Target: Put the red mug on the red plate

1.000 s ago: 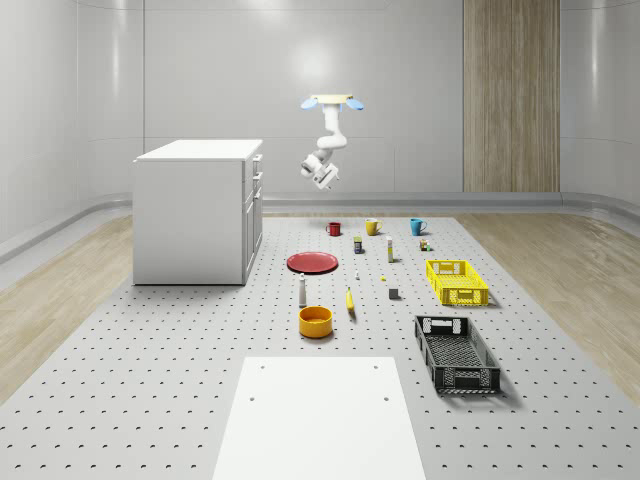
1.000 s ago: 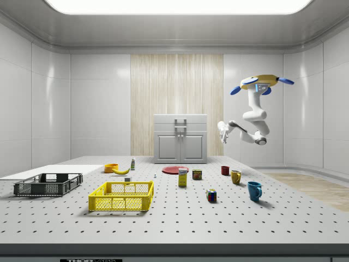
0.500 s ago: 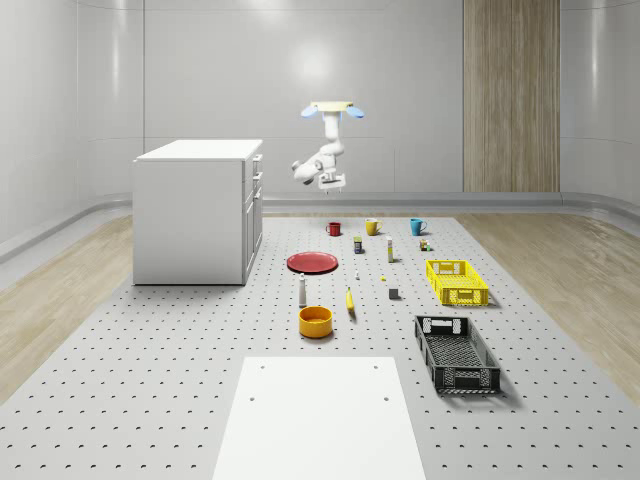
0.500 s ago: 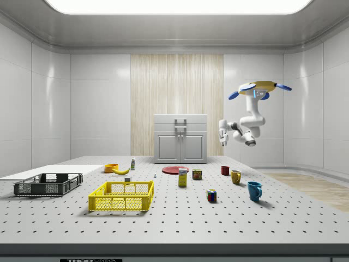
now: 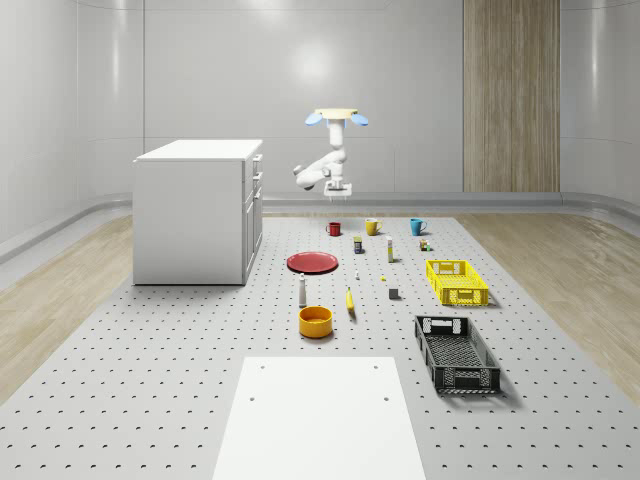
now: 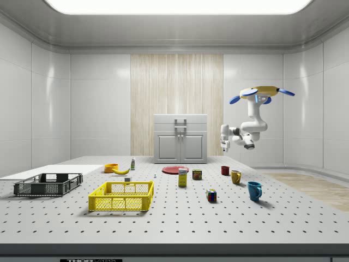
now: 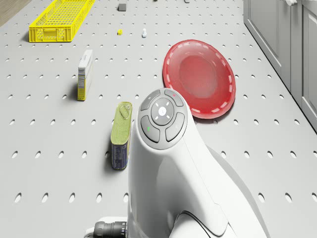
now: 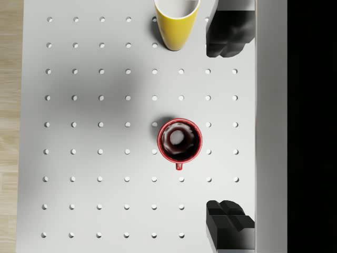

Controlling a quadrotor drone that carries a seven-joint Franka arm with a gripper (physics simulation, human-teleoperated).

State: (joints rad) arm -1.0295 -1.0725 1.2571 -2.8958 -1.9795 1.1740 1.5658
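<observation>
grey walls, wood panel [image 5: 510, 95] — white cabinet [image 5: 198, 210]

Glossy red mug [image 8: 179, 139], ceramic-looking, shining inside. The plate [image 7: 200, 78] is glossy too, slightly translucent red. Matt grey perforated table [image 7: 44, 124], metal by its look. Smooth white glossy plastic on the arm [image 7: 173, 168]. The crate [image 7: 62, 20] looks like yellow plastic mesh. Black fingers [image 8: 227, 32] look matt, rubbery.

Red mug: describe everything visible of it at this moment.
The red mug is small, glossy and ceramic-looking, with a dark interior and a short handle. It stands upright and empty on the perforated table, apart from the yellow mug and well short of the red plate. Nothing touches it. The end effector hangs above it, fingers spread open.
</observation>
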